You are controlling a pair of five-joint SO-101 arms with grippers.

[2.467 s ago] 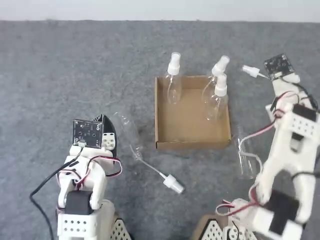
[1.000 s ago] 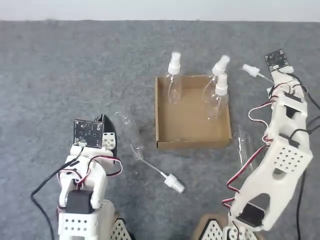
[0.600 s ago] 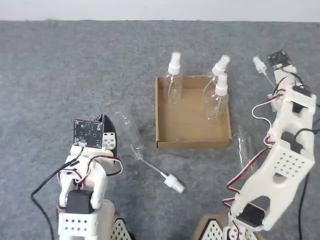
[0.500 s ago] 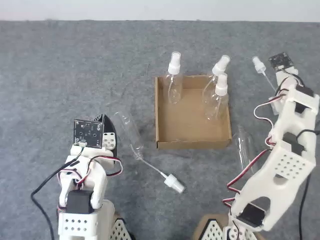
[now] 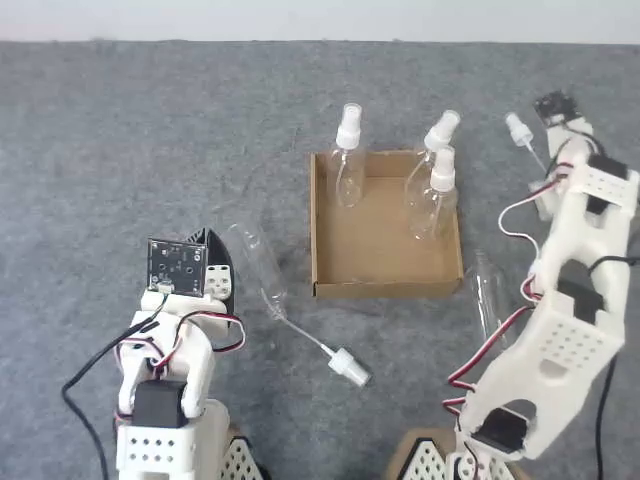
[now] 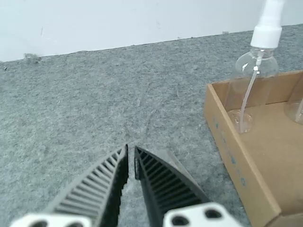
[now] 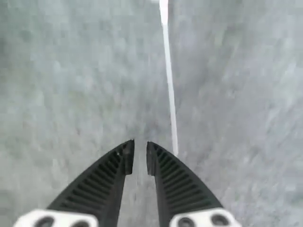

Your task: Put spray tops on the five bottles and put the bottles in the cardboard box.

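Three capped clear plastic bottles (image 5: 345, 165) in brown cardboard box (image 5: 385, 288); two uncapped bottles (image 5: 255, 262), two white spray tops (image 5: 350, 367) lie outside. Left gripper (image 6: 131, 158), right gripper (image 7: 140, 151): nearly closed, empty.

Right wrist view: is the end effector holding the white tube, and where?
It seems nothing: the spray top's tube lies beside the right end effector, outside its shut jaws.

Grey felt-like carpet (image 5: 120, 120) (even light) up to a plain white wall (image 5: 300, 18).
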